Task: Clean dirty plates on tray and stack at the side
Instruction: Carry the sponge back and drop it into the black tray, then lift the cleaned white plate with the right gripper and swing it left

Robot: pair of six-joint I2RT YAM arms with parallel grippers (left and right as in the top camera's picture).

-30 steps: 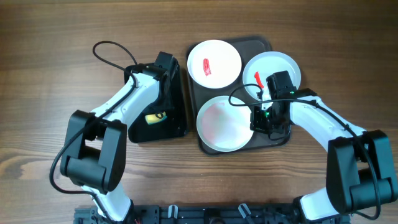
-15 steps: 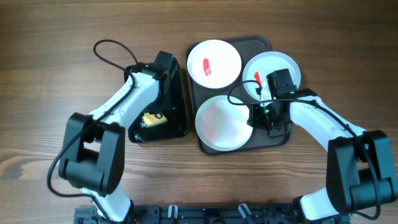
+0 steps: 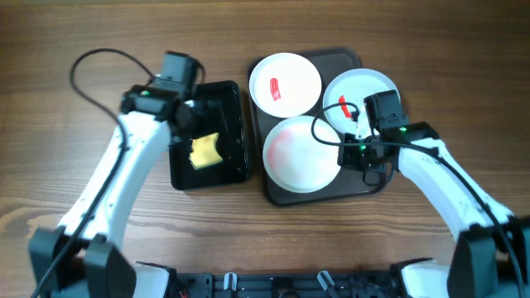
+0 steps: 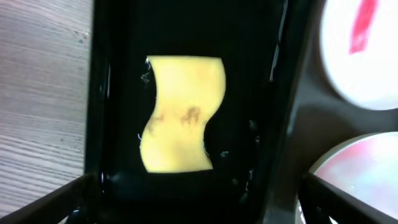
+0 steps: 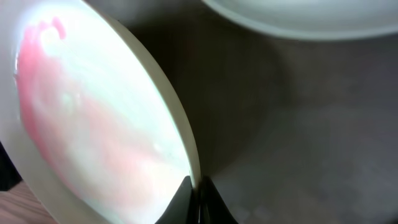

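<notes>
Three plates lie on the dark tray [image 3: 366, 187]. A white plate [image 3: 286, 83] with a red smear is at the back left, and another red-smeared plate [image 3: 362, 89] is at the back right. The front pale plate [image 3: 300, 155] carries a washed-out pink film. My right gripper [image 3: 348, 156] is shut on its right rim. In the right wrist view the gripper [image 5: 198, 198] pinches the plate [image 5: 93, 124], whose rim is tilted up above the tray [image 5: 298, 124]. My left gripper [image 3: 185, 114] hangs open over the black tub [image 3: 236, 99] with nothing between its fingers [image 4: 56, 204].
A yellow sponge [image 3: 204, 151] with brown stains lies flat in the wet black tub, also seen as the sponge [image 4: 183, 112] in the tub [image 4: 249, 74]. The tub stands right beside the tray's left edge. Wooden tabletop [image 3: 66, 165] surrounds both.
My left gripper opened and rose higher above the tub. The right gripper carried the front plate slightly right and back.
</notes>
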